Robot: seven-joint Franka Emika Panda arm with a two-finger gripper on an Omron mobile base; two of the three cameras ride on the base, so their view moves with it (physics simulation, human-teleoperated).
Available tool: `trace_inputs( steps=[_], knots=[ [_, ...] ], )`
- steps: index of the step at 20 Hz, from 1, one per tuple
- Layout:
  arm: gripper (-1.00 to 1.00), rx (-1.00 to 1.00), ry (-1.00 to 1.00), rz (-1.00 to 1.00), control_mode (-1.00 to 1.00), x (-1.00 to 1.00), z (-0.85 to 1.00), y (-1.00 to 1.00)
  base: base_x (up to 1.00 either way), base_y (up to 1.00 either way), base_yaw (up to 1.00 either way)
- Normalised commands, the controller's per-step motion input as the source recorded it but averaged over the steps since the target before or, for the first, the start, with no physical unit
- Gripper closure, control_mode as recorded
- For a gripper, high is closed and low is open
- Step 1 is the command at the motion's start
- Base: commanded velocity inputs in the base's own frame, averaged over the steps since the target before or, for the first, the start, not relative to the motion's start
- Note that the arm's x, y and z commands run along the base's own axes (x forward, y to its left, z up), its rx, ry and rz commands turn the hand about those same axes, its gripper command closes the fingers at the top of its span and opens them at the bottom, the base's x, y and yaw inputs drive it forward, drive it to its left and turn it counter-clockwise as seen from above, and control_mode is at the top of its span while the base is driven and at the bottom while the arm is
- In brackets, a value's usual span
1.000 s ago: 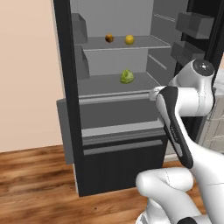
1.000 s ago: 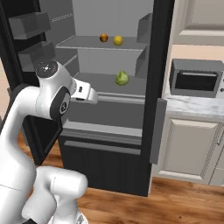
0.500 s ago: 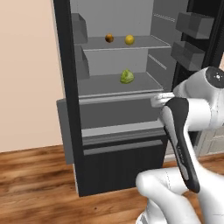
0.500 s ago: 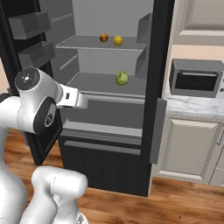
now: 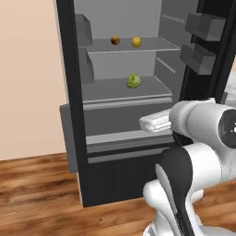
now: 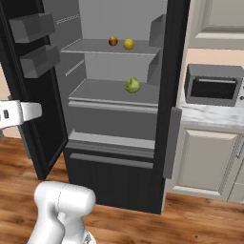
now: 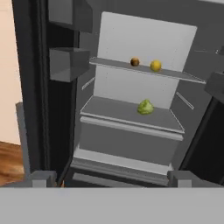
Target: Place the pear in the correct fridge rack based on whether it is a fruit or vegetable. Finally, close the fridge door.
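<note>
The fridge door (image 6: 33,95) stands swung wide at the left of the right base view, with two dark-grey door bins (image 6: 35,43) on its inner face. On the upper fridge rack (image 5: 152,44) an orange-brown fruit (image 5: 115,40) sits just left of the pear (image 5: 136,42), the two near each other but apart. One shelf down lies a pale green leafy lump (image 5: 134,81). To the right of the fridge, a microwave (image 6: 213,86) rests on a marble counter (image 6: 214,116).

Nothing stands between the hand and the shelves. The gripper (image 7: 111,178) hangs in front of the fridge, spread wide and holding nothing.

Since the earlier frames the arm has pulled back from the fridge and swung outward toward the door side; the food has not shifted.

The pear is small, round and plain yellow; its stem is too small to make out.
</note>
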Motion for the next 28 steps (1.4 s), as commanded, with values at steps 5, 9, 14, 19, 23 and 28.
trace_inputs(
  steps=[5, 9, 14, 19, 23, 28],
  knots=[
    [-1.0, -0.01, -0.35, 0.0, -1.0, -0.62, 0.0, 1.0, 0.0, 0.0, 0.0],
    [-1.0, 0.0, -0.3, -0.01, -1.0, -0.48, -0.03, 1.0, 0.0, 0.0, 0.0],
    [-1.0, 0.11, -0.25, -0.14, -1.0, 0.02, -0.4, 1.0, 0.0, 0.0, 0.0],
    [-1.0, 0.0, -0.13, -0.28, -1.0, 0.55, -0.23, 0.96, 0.0, 0.0, 0.0],
    [-1.0, -0.03, 0.0, -0.33, -1.0, 0.78, -0.17, 0.68, 0.0, 0.0, 0.0],
    [-1.0, 0.0, 0.0, -0.19, -1.0, 0.64, -0.37, 0.28, 0.0, 0.0, 0.0]
  ],
)
